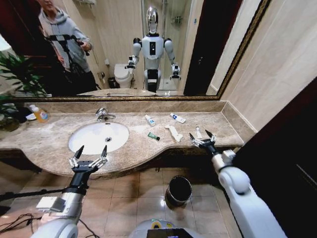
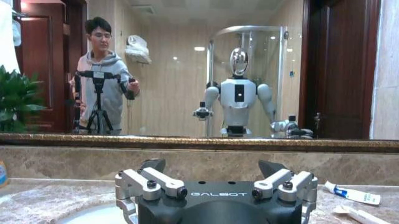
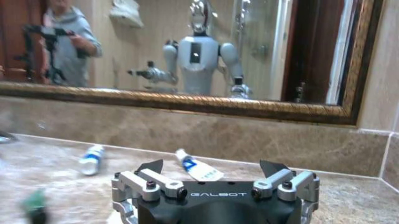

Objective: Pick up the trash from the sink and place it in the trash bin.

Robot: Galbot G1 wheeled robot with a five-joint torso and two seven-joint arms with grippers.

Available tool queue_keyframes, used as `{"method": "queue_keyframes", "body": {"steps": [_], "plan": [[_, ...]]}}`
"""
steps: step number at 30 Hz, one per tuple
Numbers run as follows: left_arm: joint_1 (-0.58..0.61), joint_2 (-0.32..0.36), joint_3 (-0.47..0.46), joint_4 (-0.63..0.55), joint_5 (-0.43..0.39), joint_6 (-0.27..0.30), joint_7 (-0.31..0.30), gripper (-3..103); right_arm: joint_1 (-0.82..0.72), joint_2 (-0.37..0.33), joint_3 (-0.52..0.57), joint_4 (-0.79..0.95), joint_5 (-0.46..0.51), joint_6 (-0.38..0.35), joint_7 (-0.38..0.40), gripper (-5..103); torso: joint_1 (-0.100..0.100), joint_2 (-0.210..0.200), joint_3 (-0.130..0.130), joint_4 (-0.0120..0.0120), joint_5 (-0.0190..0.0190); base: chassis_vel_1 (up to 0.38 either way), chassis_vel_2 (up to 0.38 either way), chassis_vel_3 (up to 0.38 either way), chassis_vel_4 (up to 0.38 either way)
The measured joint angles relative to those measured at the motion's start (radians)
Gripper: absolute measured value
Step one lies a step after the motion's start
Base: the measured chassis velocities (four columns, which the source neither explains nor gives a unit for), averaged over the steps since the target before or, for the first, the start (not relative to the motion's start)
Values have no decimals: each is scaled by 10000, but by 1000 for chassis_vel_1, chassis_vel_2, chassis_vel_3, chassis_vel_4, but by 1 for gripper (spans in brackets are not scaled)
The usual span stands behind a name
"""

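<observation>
The trash lies on the marble counter right of the sink (image 1: 84,141): a white tube (image 1: 150,120), a second white tube (image 1: 178,118), a green-and-black tube (image 1: 153,136), a crumpled paper strip (image 1: 174,132) and a small white piece (image 1: 198,130). My right gripper (image 1: 199,134) is open at the counter's right front, with that small piece by its fingertips. The right wrist view has the right gripper (image 3: 212,166), two white tubes (image 3: 92,159) (image 3: 198,168) and the green tube (image 3: 34,203). My left gripper (image 1: 93,148) (image 2: 212,165) hangs open at the basin's front rim. The black trash bin (image 1: 179,190) stands on the floor below.
A chrome faucet (image 1: 104,114) stands behind the basin. An orange bottle (image 1: 38,113) and a plant (image 1: 12,74) are at the far left. A mirror backs the counter, a wall closes the right end, and a dark door panel (image 1: 292,148) is on my right.
</observation>
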Motion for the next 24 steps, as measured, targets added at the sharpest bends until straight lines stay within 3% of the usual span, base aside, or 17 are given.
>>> {"method": "queue_keyframes", "body": {"steps": [7, 19, 20, 22, 24], "plan": [[0, 0, 1, 0, 0, 0, 0, 100, 1228, 93, -509, -1925, -337, 15, 86, 100, 0, 0, 0, -1, 1, 0, 0, 0, 0], [0, 0, 1, 0, 0, 0, 0, 100, 1856, 269, -786, -3279, -716, 235, 9, 102, -1, 0, -1, -2, 0, 0, 0, 0, 0], [0, -1, 0, 0, 0, 0, 0, 100, 1919, 280, -799, -3387, -730, 254, -13, 95, -2, 0, -1, -2, -1, 0, 0, 0, 0], [-1, 0, 1, 0, 0, 0, 1, 100, 1954, 299, -803, -3441, -734, 253, -13, 95, -2, 0, -2, -2, -2, 0, 0, 0, 0], [0, 0, 0, 0, 0, 0, 0, 100, 2049, 347, -850, -3612, -736, 224, 6, 87, -1, 0, -1, -2, 1, 0, 0, 0, 0]]}}
